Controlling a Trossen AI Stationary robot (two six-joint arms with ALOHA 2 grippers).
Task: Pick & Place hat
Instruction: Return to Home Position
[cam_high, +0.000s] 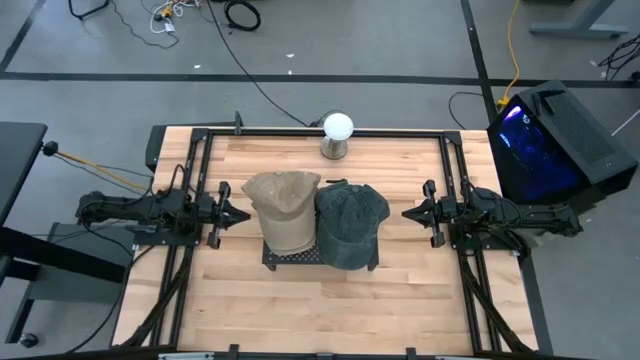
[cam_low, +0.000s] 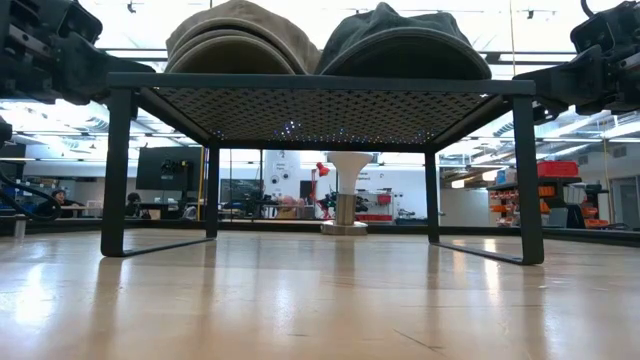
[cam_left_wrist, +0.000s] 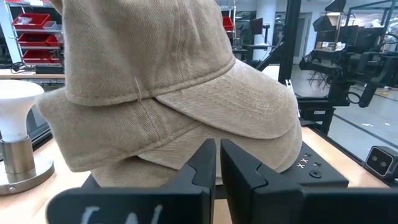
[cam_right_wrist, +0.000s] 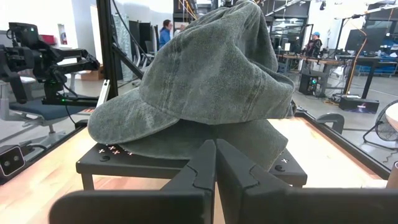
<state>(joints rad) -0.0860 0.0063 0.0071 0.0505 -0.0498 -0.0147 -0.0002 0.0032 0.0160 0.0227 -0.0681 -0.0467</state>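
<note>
The left tool (cam_high: 238, 213) is raised at the left side of the tabletop (cam_high: 300, 310). Its fingers are closed to a thin slit with nothing between them, and the tips aim at the brown caps (cam_high: 283, 205), just short of them. The right tool (cam_high: 410, 212) mirrors it at the right side, fingers pressed together and empty, pointing at the black caps (cam_high: 350, 222) without touching. Both stacks sit on the shelf (cam_high: 295, 257), a black mesh stand on legs at the middle of the tabletop. Brown is on its left half and black on its right half, the two stacks touching side by side, brims turned toward the near edge. Behind the shelf, at the tabletop's far edge, stands a lamp (cam_high: 337, 135) with a round white head on a metal base
</note>
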